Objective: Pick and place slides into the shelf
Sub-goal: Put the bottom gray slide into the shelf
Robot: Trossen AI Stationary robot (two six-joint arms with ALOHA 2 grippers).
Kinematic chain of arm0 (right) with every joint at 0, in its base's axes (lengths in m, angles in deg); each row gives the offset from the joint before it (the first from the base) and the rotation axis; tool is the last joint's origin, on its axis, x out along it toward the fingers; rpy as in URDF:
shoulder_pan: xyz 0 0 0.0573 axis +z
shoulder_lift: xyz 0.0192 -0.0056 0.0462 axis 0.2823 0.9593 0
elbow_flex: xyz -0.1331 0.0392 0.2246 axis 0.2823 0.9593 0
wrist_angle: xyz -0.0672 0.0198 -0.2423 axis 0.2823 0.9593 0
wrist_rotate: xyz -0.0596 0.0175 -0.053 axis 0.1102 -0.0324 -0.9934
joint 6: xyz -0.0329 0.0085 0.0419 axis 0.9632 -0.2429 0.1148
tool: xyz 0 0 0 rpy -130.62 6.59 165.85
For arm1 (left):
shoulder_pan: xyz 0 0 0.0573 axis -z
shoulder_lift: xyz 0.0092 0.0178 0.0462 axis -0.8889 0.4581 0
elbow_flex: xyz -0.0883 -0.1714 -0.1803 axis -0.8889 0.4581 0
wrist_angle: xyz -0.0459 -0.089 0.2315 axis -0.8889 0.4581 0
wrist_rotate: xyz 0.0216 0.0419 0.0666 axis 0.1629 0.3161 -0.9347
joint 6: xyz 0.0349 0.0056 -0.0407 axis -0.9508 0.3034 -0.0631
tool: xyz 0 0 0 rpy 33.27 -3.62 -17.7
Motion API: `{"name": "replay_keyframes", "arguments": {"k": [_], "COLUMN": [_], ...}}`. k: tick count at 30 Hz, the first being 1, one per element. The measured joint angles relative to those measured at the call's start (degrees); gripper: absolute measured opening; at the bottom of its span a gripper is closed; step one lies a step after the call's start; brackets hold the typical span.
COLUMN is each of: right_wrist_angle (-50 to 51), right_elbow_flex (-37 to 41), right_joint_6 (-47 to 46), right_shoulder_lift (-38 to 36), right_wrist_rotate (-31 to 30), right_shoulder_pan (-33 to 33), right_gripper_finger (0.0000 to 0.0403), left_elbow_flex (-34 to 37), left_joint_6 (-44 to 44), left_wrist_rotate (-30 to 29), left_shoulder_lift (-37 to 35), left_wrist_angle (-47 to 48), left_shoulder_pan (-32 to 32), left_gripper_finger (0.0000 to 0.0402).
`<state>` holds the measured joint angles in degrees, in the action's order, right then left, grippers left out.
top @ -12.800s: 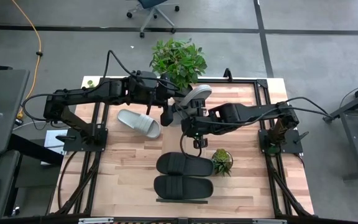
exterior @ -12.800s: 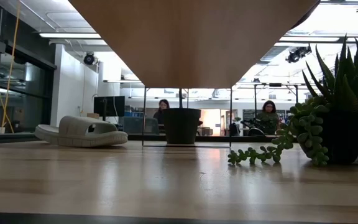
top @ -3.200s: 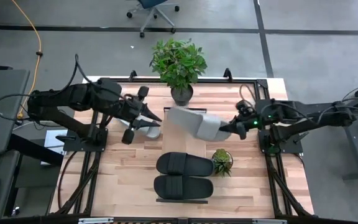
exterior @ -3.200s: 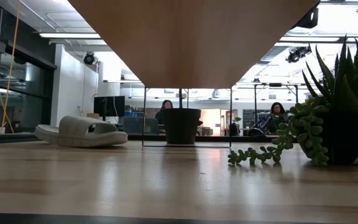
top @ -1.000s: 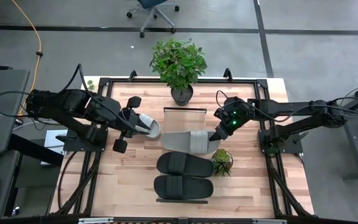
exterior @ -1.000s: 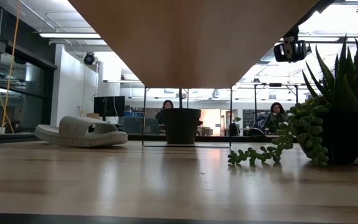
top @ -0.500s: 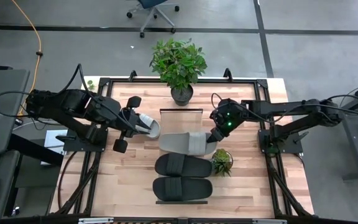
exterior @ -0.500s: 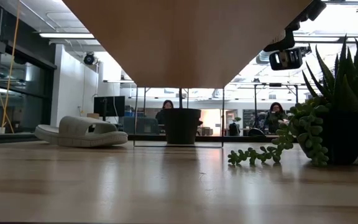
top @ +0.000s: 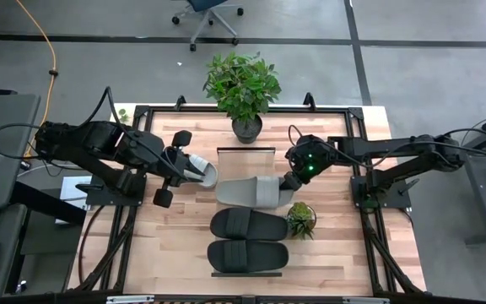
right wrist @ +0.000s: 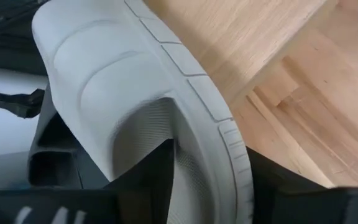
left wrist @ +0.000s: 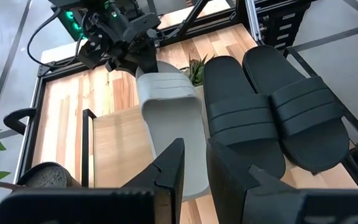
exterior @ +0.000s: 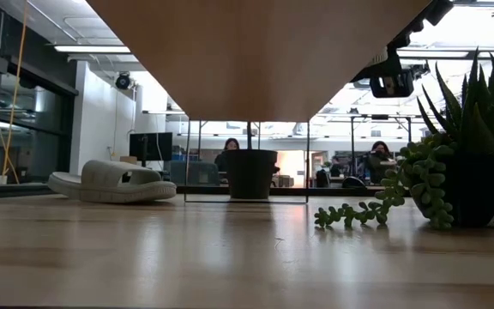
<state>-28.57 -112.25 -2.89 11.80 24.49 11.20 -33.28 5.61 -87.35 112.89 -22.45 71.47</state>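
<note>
The shelf (top: pixel 245 165) is a pale board raised over the table's middle; the low view shows its underside (exterior: pixel 256 51). On it lie two black slides (top: pixel 247 224) (top: pixel 247 253) and one light grey slide (top: pixel 247 192). My right gripper (top: pixel 287 183) is open at the grey slide's right-hand end, a finger on either side of the sole's rim (right wrist: pixel 229 143). A second grey slide (top: pixel 202 173) rests sole-down on the table at the left (exterior: pixel 110 182). My left gripper (top: pixel 191 167) hovers by it, fingers a little apart (left wrist: pixel 194 149), with nothing between them. My right gripper has one finger (right wrist: pixel 160 180) over the grey slide's footbed and the other outside the sole's rim, at the slide's right-hand end. Whether either finger touches the rim, I cannot tell. The slide lies flat on the shelf.
A large potted plant (top: pixel 243 84) stands at the table's far edge behind the shelf. A small succulent (top: pixel 302 218) sits just right of the black slides, close under my right arm. People sit in the room beyond (exterior: pixel 227 146).
My right gripper has gone a little toward the table's left edge and down with the grey slide, which now lies flat on the shelf. The shelf, with the black slides on it, has slid slightly toward the table's left edge.
</note>
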Motion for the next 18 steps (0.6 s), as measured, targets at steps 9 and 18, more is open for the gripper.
{"name": "replay_keyframes", "arguments": {"k": [9, 18], "right_wrist_angle": [4.4, 11.0], "right_elbow_flex": [-1.9, -5.9], "right_joint_6": [1.0, 2.8], "right_shoulder_lift": [-0.1, -0.1], "right_wrist_rotate": [-5.8, -7.4], "right_shoulder_pan": [0.0, -0.1], "right_gripper_finger": [0.0136, 0.0136], "left_elbow_flex": [0.0, 0.0], "left_joint_6": [-0.1, -0.1], "left_wrist_rotate": [0.0, 0.0], "left_shoulder_lift": [0.0, 0.0], "left_wrist_angle": [0.7, 0.9], "left_shoulder_pan": [0.0, 0.0], "left_gripper_finger": [0.0056, 0.0056]}}
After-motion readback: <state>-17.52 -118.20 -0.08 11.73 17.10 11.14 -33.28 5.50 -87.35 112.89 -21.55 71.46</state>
